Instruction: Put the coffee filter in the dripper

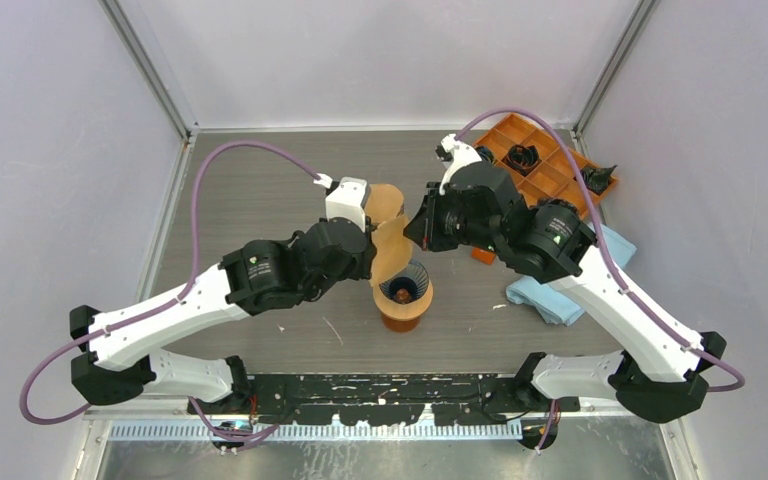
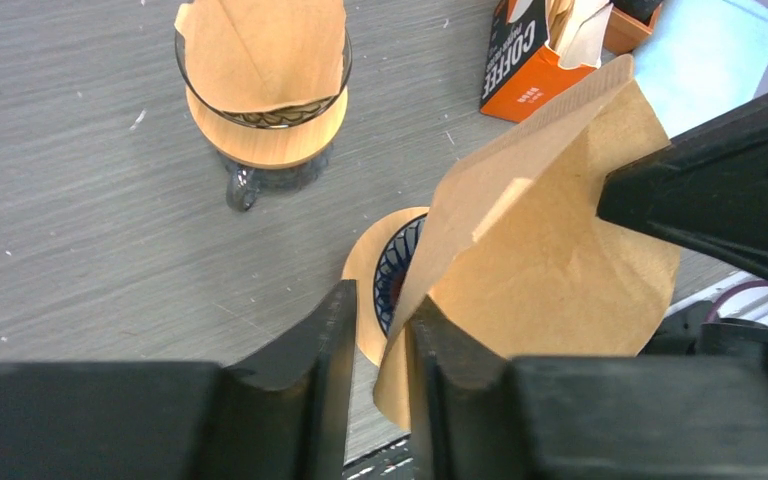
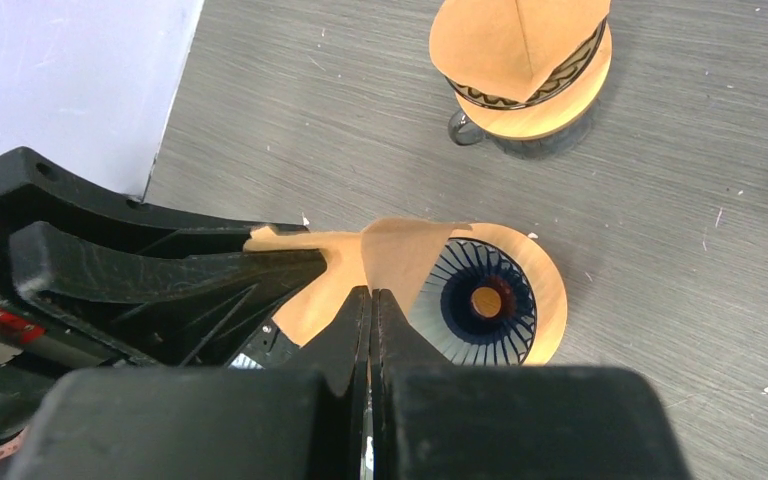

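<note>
A brown paper coffee filter [image 1: 392,252] hangs between my two grippers just above the dripper [image 1: 403,300], a blue ribbed cone on a round wooden collar. My right gripper [image 3: 370,292] is shut on one edge of the filter [image 3: 395,250], with the dripper [image 3: 550,300] just beyond its tips. My left gripper [image 2: 385,300] has its jaws a little apart. The lower edge of the filter [image 2: 550,260] lies in that gap against the right finger [image 2: 440,350], not pinched. The dripper [image 2: 370,270] shows partly behind the filter.
A second dripper with a filter in it [image 1: 385,203] stands just behind on the table. An orange filter box [image 2: 525,65] and a blue cloth [image 1: 560,290] lie to the right. An orange tray [image 1: 545,160] sits at the back right.
</note>
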Controlling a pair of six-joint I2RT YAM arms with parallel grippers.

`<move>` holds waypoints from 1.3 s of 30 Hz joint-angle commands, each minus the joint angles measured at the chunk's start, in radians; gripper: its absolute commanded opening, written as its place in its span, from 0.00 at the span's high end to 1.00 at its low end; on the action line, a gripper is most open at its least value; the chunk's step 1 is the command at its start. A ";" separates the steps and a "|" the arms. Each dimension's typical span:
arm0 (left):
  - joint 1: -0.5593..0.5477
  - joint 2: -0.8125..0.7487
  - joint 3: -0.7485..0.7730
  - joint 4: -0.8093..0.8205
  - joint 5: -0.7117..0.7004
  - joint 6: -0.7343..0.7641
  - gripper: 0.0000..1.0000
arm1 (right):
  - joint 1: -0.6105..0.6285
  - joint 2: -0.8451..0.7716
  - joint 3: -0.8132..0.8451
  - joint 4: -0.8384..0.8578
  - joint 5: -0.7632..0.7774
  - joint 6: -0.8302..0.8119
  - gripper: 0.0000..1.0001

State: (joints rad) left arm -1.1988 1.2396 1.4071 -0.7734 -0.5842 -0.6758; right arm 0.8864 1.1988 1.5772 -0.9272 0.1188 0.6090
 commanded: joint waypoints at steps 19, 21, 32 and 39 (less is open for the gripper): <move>-0.004 0.072 0.134 -0.125 -0.002 -0.260 1.00 | 0.006 0.033 0.087 -0.100 0.043 -0.021 0.73; -0.005 0.077 0.134 -0.123 0.000 -0.289 1.00 | 0.006 0.033 0.086 -0.108 0.044 -0.017 0.71; 0.005 0.074 0.120 -0.065 0.004 -0.391 1.00 | 0.024 0.038 0.076 -0.129 0.052 0.014 0.69; 0.013 0.086 0.110 -0.056 0.022 -0.435 1.00 | 0.053 0.062 0.077 -0.132 0.072 0.029 0.65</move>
State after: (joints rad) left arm -1.1946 1.3266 1.5009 -0.8772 -0.5507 -1.0687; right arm 0.9203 1.2518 1.6188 -1.0729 0.1574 0.6102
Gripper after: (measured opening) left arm 0.006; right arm 0.342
